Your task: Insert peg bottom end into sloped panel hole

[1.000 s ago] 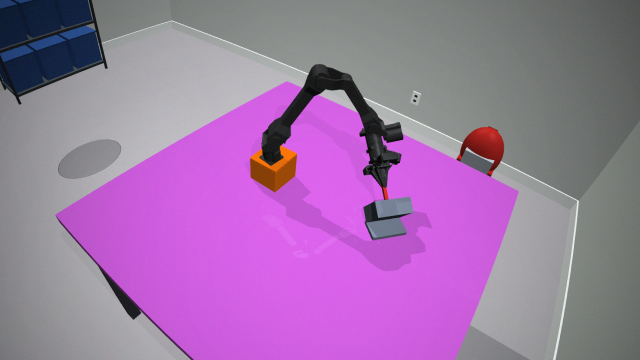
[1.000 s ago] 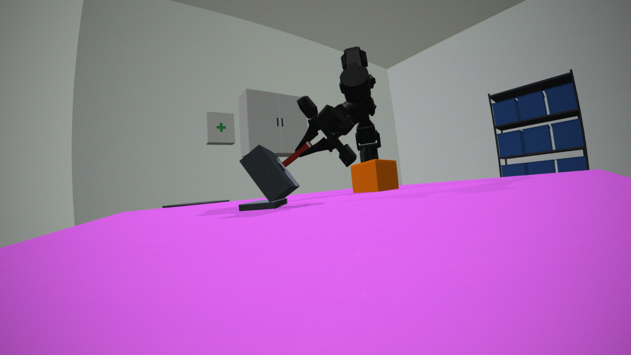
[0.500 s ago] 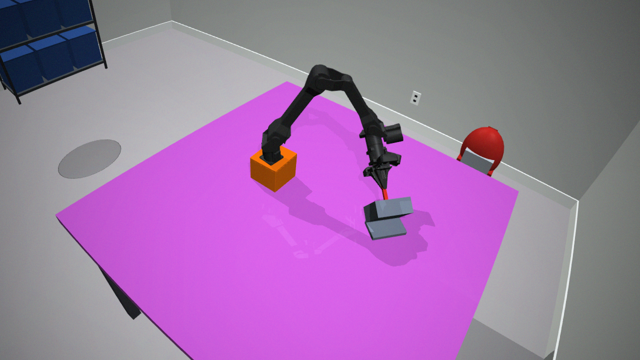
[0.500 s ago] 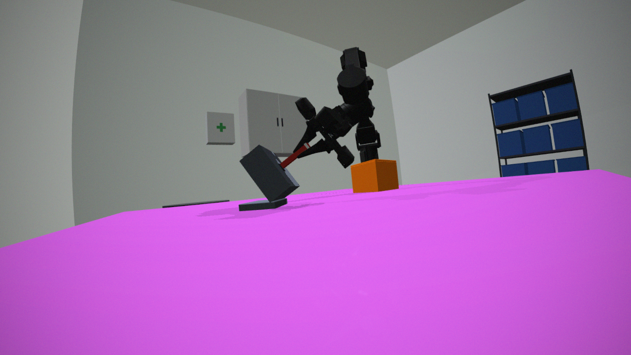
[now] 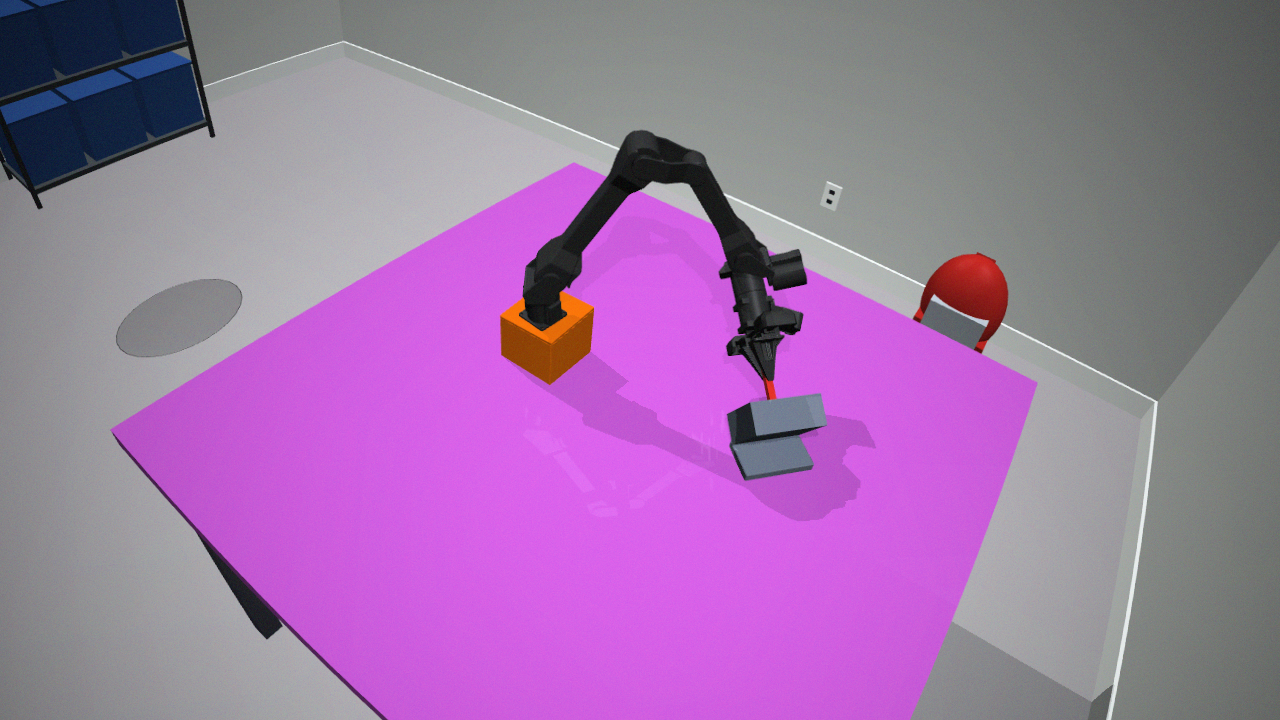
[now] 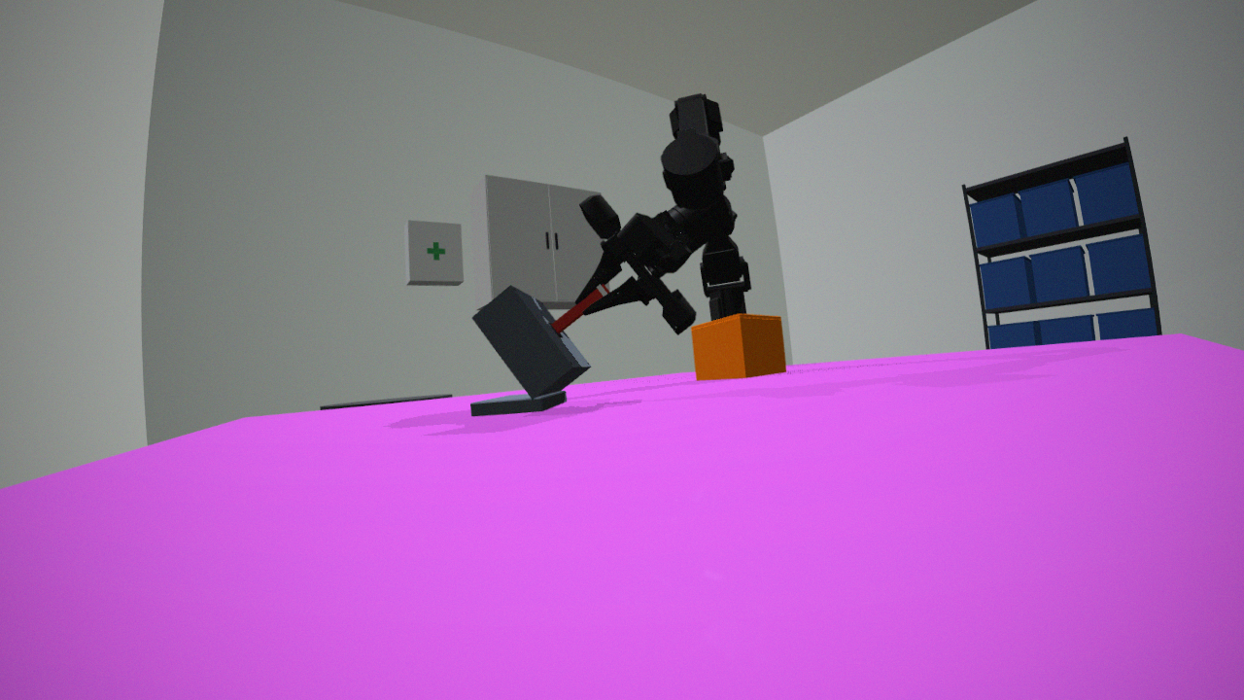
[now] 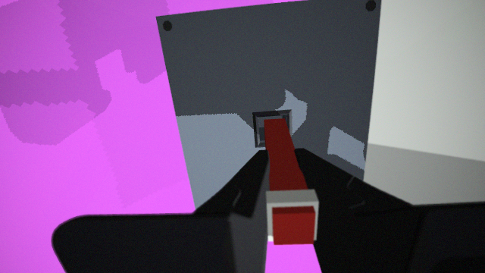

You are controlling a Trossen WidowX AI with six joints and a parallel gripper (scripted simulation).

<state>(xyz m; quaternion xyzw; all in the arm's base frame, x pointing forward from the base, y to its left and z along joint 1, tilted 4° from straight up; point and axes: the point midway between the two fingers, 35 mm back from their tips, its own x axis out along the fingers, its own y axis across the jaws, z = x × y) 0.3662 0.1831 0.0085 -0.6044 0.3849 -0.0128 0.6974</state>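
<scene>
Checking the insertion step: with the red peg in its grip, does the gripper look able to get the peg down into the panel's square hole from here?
Probably yes. The gripper is shut on the peg, whose tip already sits in the hole of the panel, with nothing between them; how squarely it lines up is hard to judge.

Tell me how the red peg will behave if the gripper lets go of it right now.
The red peg looks rigid and straight, so it should not sag. Its flat sides and the square hole should stop it rolling. With only its tip entered and the gripper gone, it may tip or slide further in.
</scene>
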